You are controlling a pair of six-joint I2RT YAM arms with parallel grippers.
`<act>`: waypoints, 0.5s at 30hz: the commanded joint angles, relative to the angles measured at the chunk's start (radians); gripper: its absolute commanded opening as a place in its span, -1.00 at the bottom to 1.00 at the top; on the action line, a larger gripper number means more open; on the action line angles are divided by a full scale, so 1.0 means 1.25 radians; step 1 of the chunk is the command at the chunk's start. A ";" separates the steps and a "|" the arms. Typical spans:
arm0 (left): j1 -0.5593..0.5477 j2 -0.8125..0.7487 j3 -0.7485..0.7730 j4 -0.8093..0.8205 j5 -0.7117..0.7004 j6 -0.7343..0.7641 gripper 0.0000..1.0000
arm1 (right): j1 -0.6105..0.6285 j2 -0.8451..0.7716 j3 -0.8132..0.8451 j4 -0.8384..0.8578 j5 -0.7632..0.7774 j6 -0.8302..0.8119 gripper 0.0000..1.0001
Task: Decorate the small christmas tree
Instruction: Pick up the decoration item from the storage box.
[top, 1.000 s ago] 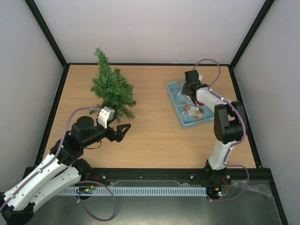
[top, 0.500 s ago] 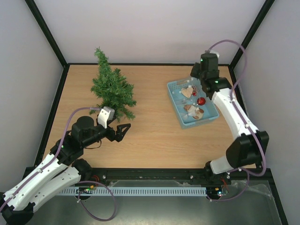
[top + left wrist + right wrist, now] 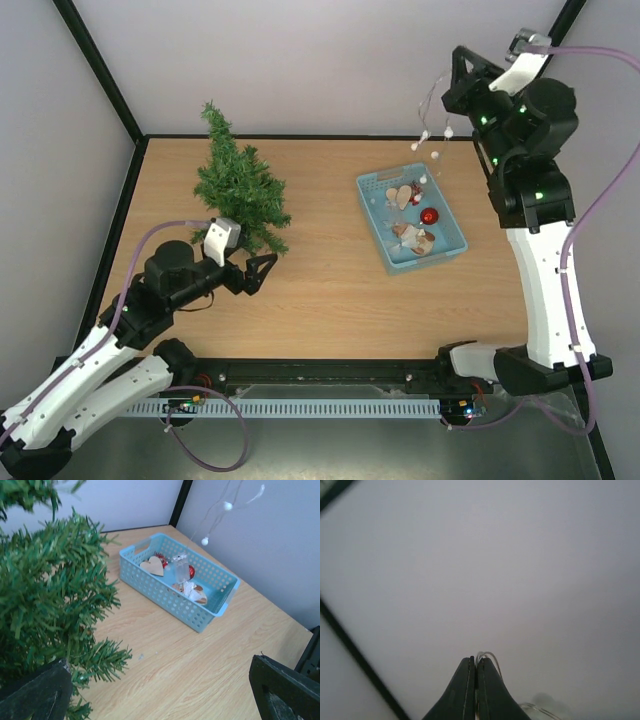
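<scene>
The small christmas tree (image 3: 238, 185) stands at the back left of the table; its green branches (image 3: 45, 605) fill the left of the left wrist view. My left gripper (image 3: 262, 270) hangs just in front of the tree's right side, open and holding nothing (image 3: 160, 695). My right gripper (image 3: 455, 70) is raised high above the back right corner, shut (image 3: 475, 662) on a thin wire garland with white beads (image 3: 436, 155). The garland (image 3: 227, 505) trails down to the blue basket (image 3: 374, 225). A loop of its wire (image 3: 487, 656) shows at the fingertips.
The perforated blue basket (image 3: 165, 597) holds a wooden heart (image 3: 404, 195), a red ball (image 3: 429, 215) and other ornaments (image 3: 415, 238). Black frame posts and grey walls enclose the table on three sides.
My right arm has swung up from the basket to high above it, pulling the bead garland up with it. My left gripper has edged slightly toward the tree.
</scene>
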 commanded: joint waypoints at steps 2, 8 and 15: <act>-0.003 0.008 0.047 -0.012 -0.008 0.017 0.94 | 0.012 0.036 0.128 0.074 -0.223 0.110 -0.97; -0.003 0.006 0.047 -0.016 0.009 0.015 0.92 | 0.013 0.087 0.246 0.171 -0.398 0.297 -0.97; -0.003 -0.002 0.080 -0.016 -0.003 0.016 0.91 | 0.050 0.110 0.280 0.233 -0.447 0.406 -0.97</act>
